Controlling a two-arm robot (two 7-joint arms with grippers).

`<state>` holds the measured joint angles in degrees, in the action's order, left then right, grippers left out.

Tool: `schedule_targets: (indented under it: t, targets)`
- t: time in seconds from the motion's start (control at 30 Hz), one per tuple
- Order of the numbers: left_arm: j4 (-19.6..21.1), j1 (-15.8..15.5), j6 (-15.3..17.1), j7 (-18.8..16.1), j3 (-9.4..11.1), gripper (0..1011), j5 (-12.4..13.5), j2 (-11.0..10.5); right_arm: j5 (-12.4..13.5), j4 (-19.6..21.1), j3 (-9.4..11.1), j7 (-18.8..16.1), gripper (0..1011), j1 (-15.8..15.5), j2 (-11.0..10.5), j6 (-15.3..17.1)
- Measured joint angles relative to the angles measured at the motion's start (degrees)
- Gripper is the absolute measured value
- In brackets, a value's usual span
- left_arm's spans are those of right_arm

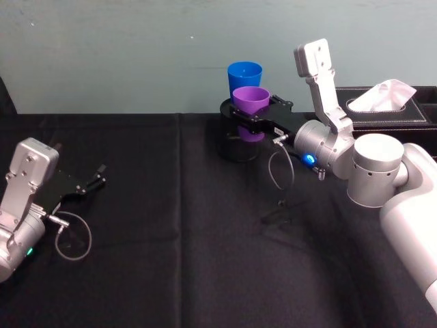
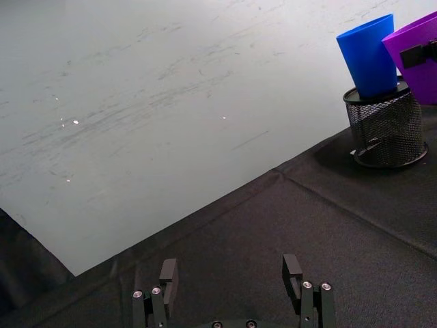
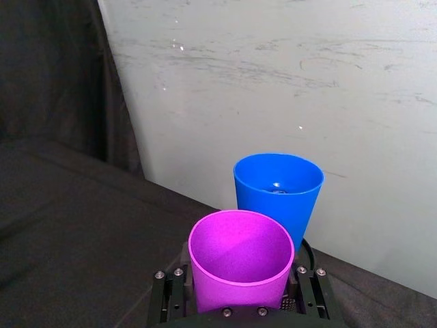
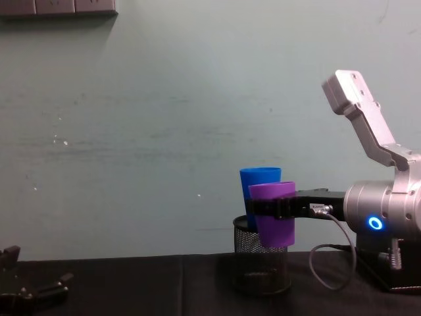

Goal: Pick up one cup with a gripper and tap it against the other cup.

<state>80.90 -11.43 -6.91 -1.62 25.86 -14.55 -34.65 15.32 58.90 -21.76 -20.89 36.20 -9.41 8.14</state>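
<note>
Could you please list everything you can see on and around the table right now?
purple cup: one, purple, held aloft by the right gripper, just in front of the blue cup.
blue cup: one, bright blue, standing in the mesh pot.
mesh pot: one, black, far centre.
tissue box: one, black, far right.
tablecloth: one, black, spread under everything.
right gripper: one, black, shut on the purple cup.
left gripper: one, black, open, near left.

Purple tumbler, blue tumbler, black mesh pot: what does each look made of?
Purple tumbler, held in the right gripper: likely plastic, with a smooth, opaque satin wall. Blue tumbler: likely the same plastic, with faint glints inside. Black wire-mesh pot: probably metal, a see-through weave with solid rims. Left gripper parked open at left.
</note>
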Motion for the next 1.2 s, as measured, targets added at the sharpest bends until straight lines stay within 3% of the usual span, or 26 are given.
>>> schedule_targets:
  t: [1.2]
  targets:
    - [0.0,0.0,0.0,0.0,0.0,1000,0.0,0.0,0.0,0.0,0.0,0.0,735,0.0,0.0,0.0]
